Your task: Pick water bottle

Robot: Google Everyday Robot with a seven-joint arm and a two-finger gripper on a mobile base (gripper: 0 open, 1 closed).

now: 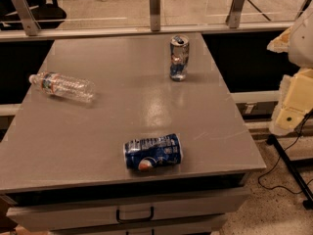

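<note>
Gripper [292, 99] is seen at three o'clock, off the desk [146, 106]; its state cannot be told. The water bottle [62, 86], lying at nine o'clock, is judged light and crushable, best gripped midbody.

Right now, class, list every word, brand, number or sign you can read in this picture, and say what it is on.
No text reads clearly.
On the dark blue can: a round red-and-white emblem; lettering blurred.
On the silver-and-blue can: markings blurred.
On the water bottle: label band too small to read.
On the gripper, at the right edge beside the table: nothing readable.
</note>
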